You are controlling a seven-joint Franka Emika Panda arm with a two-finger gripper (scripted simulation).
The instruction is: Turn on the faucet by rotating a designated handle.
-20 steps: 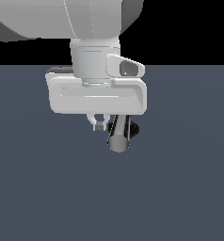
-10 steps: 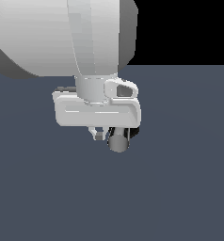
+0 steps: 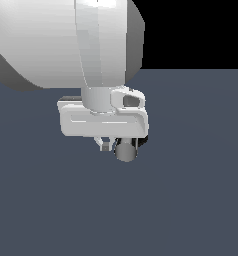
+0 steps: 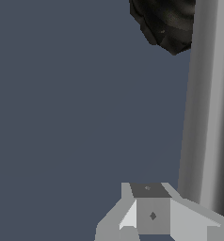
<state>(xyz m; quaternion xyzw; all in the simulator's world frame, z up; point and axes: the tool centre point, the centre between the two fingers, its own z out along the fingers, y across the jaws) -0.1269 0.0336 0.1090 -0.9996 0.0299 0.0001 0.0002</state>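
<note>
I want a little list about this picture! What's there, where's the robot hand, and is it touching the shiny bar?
surface: plain dark grey-blue floor
faucet: black ridged round base
handle: straight grey metal bar, flat end facing the exterior view
gripper: white, low over the faucet
fingers: both fingertips right beside the bar
contact: cannot tell
jaws: shut

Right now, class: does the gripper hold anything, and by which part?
No, nothing. The gripper sits beside the handle, and both fingers show, their tips together.
</note>
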